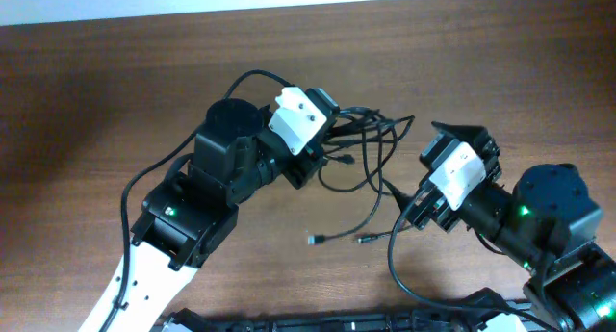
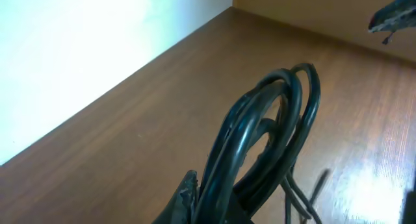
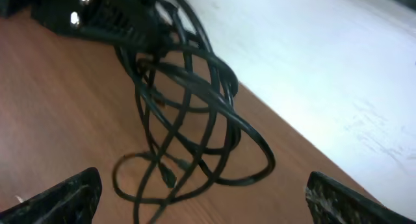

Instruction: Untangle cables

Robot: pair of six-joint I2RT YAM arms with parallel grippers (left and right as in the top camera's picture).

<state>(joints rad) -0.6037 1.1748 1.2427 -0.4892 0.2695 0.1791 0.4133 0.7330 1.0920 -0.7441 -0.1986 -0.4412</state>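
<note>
The cables (image 1: 371, 144) are thin black cords tangled in loops above the brown table, with plug ends near the middle front (image 1: 315, 240). My left gripper (image 1: 332, 130) is shut on a bunch of the cable loops and holds them lifted; the loops arch up close to the camera in the left wrist view (image 2: 273, 133). My right gripper (image 1: 416, 209) is open and empty, just right of the tangle. In the right wrist view the cables (image 3: 188, 107) hang from the left gripper, ahead of my spread right fingers (image 3: 201, 198).
The wooden table (image 1: 115, 91) ends at a white wall along its far edge (image 3: 338, 68). Thicker black arm wires run by the arm bases (image 1: 404, 284) at the front.
</note>
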